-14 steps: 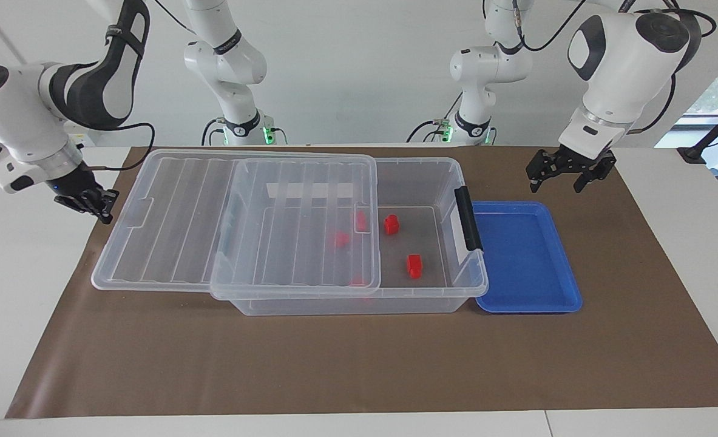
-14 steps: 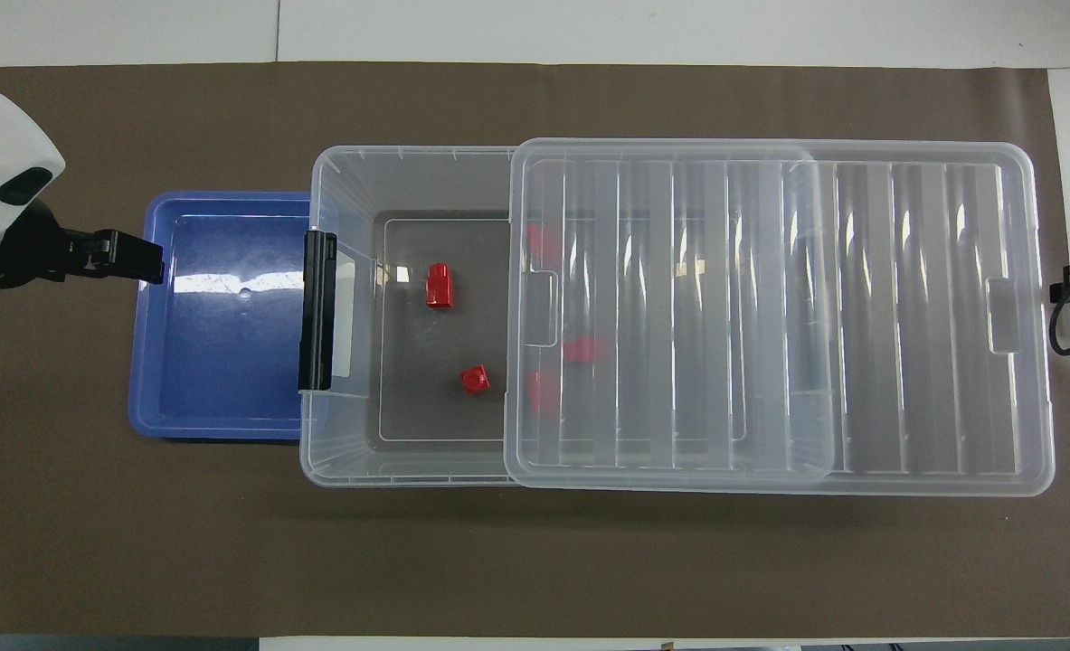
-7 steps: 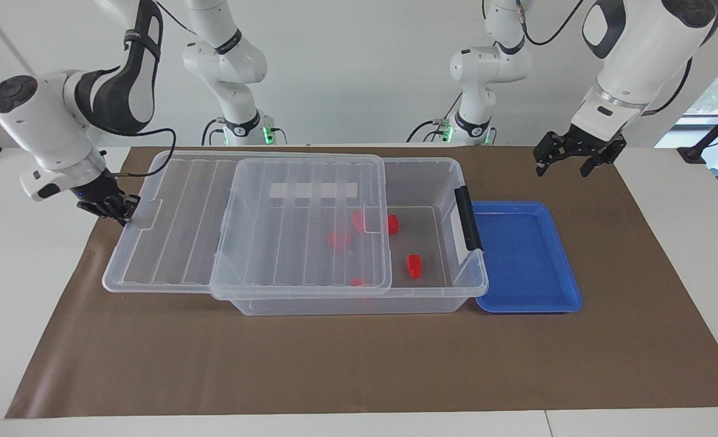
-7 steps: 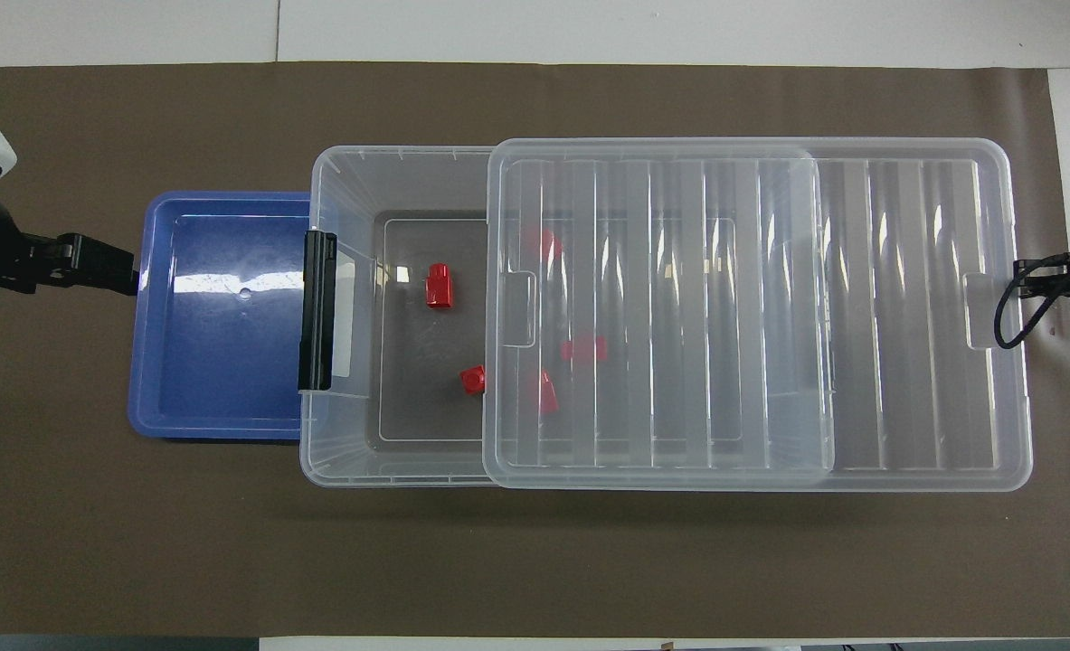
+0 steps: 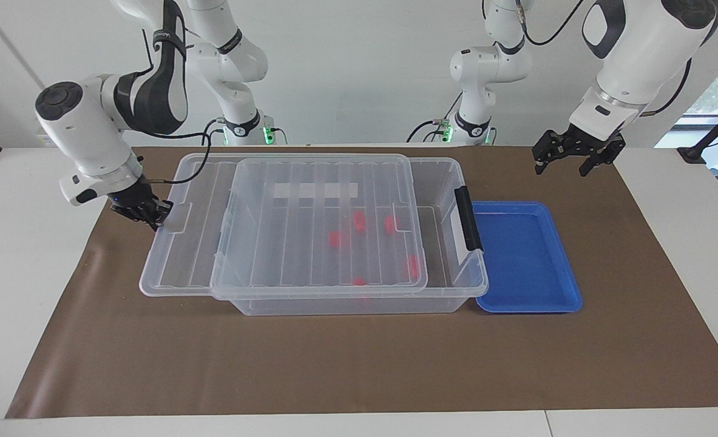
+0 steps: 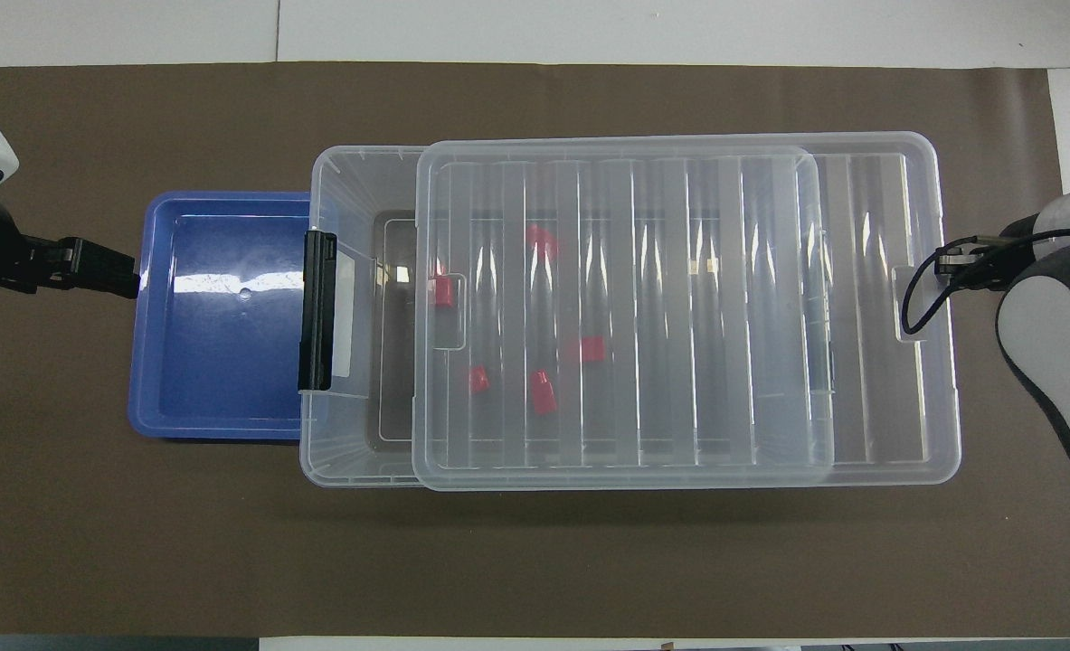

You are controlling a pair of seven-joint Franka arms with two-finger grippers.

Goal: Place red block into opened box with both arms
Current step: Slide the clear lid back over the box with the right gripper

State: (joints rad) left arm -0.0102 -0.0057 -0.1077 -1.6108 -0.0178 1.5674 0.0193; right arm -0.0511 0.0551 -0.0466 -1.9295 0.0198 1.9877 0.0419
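Several red blocks (image 5: pixel 334 238) (image 6: pixel 544 393) lie on the floor of the clear box (image 5: pixel 471 285) (image 6: pixel 345 181), all seen through its ribbed lid (image 5: pixel 286 200) (image 6: pixel 679 307). The lid lies flat over most of the box and overhangs it at the right arm's end. A strip by the black clip handle (image 5: pixel 468 218) (image 6: pixel 317 309) stays uncovered. My right gripper (image 5: pixel 146 212) (image 6: pixel 955 264) is shut, low, with its tips against the lid's overhanging end. My left gripper (image 5: pixel 568 162) (image 6: pixel 109 269) hangs open and empty beside the blue tray.
A shallow blue tray (image 5: pixel 528 261) (image 6: pixel 227 362) with nothing in it sits against the box at the left arm's end. A brown mat (image 5: pixel 359 364) covers the table. Two more white arms stand along the table edge nearest the robots.
The lid has slid along the box toward the left arm's end with the right gripper at its end, and now covers all the red blocks. The left gripper rose a little, then held still.
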